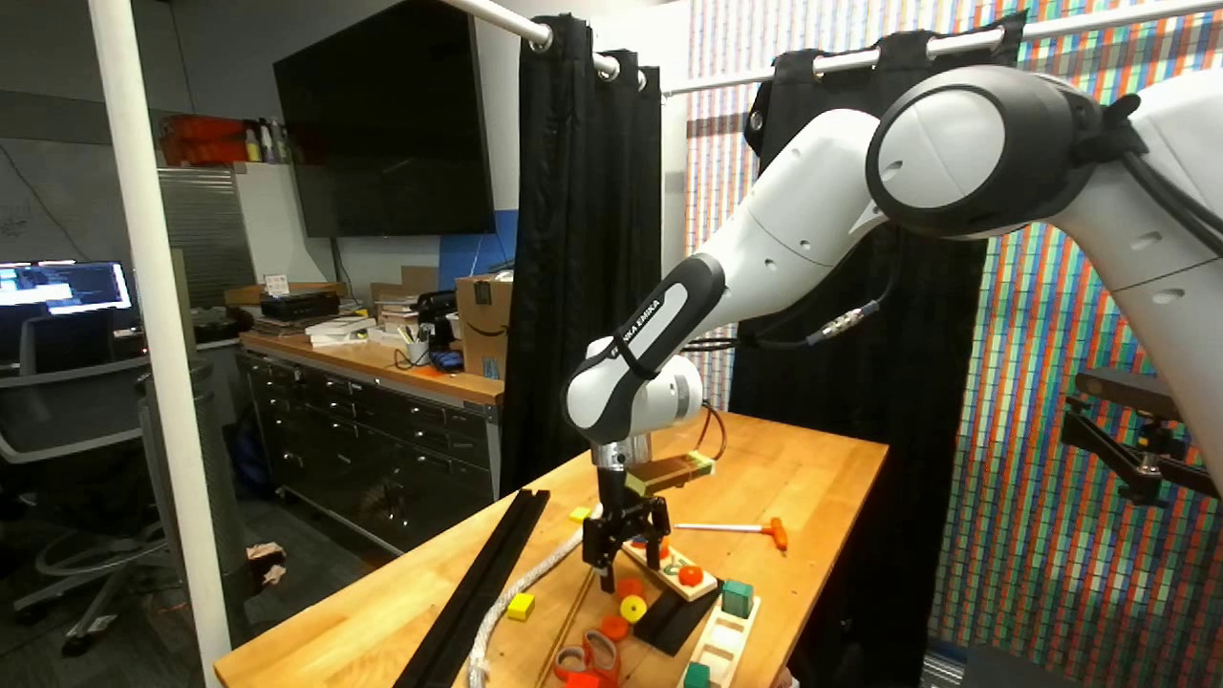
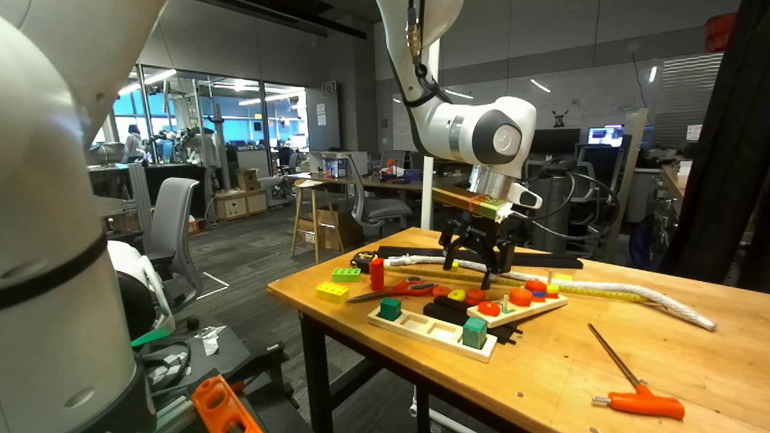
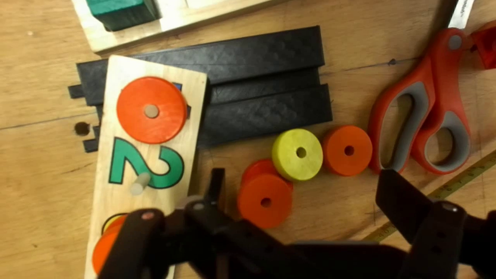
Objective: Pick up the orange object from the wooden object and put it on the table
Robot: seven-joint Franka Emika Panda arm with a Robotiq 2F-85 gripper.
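Observation:
The wooden object, a pale block with printed numbers and pegs, shows in the wrist view (image 3: 102,201) and both exterior views (image 1: 705,591) (image 2: 532,311). An orange disc (image 3: 151,110) sits on its end peg. The peg at the green 2 is bare. More orange discs (image 3: 106,246) sit towards its other end, partly hidden by my gripper. My gripper (image 3: 299,174) is open and empty beside the block, above loose discs on the table (image 3: 38,174). Between its fingers are an orange disc (image 3: 265,201) overlapping a red one and a yellow disc (image 3: 297,155); another orange disc (image 3: 347,150) lies beside the yellow.
Black strips (image 3: 267,85) lie partly under the block. Orange scissors (image 3: 422,104) lie past the discs. A wooden tray with green cubes (image 2: 421,328) stands at the table edge. A white rope (image 2: 649,297), a tape measure blade, a long black rail (image 1: 478,583) and an orange-handled tool (image 2: 646,403) surround them.

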